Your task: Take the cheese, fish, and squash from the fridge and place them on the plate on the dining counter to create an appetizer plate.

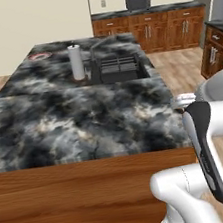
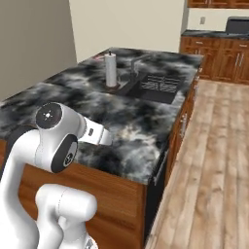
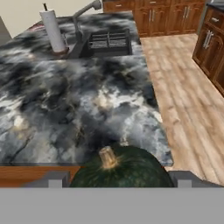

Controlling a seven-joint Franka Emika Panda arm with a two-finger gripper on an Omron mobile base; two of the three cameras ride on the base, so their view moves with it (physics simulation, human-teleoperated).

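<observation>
A dark green squash [image 3: 124,168] with a tan stem sits between my gripper's [image 3: 119,179] two fingertips [image 3: 54,179], held above the near edge of the dining counter [image 1: 85,122]. The counter has a black-and-grey marbled top and a brown wooden base. My hand [image 2: 96,133] reaches out over the counter's near right corner. The plate [image 1: 39,56], with its red ring, lies at the counter's far left corner, well away from the gripper. Cheese, fish and fridge are out of view.
A paper towel roll [image 1: 76,62] stands by the built-in sink [image 1: 119,69] and its faucet [image 1: 98,44], between me and the plate. Wooden floor [image 2: 214,160] runs along the counter's right side. Brown wall cabinets [image 1: 161,27] with a toaster [image 1: 138,1] stand behind.
</observation>
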